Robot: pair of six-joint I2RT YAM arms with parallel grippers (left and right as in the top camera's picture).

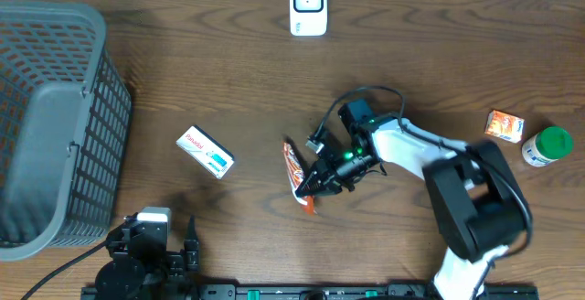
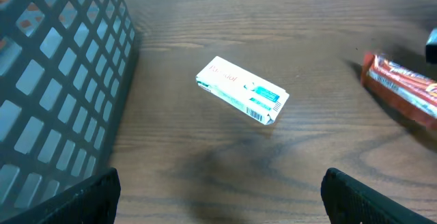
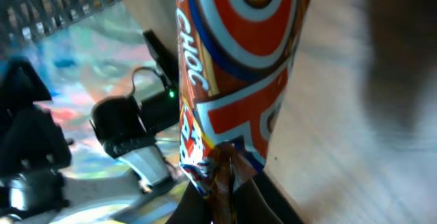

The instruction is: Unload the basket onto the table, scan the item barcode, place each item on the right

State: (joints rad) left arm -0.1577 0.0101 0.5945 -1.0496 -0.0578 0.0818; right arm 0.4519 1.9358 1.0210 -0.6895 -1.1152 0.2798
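- The right fingers (image 3: pixel 270 207) are pressed together on the crimped end of a chocolate bar (image 3: pixel 239 60), pinching its red, white and blue wrapper.
- From above, the chocolate bar (image 1: pixel 294 170) sits near the middle of the table (image 1: pixel 228 80), a little toward the near edge. Whether it rests on the wood or is lifted off it cannot be told.
- The scanner (image 1: pixel 308 5) stands at the middle of the far edge, well apart from the bar.
- The left fingers (image 2: pixel 372 198) are spread wide with nothing between them, near the table's near-left corner.
- A white box (image 2: pixel 242 91) with blue print lies flat between the bar and a grey basket (image 1: pixel 55 126) at the left edge.
- A small orange box (image 1: pixel 505 125) and a green-capped bottle (image 1: pixel 547 146) sit side by side near the right edge.
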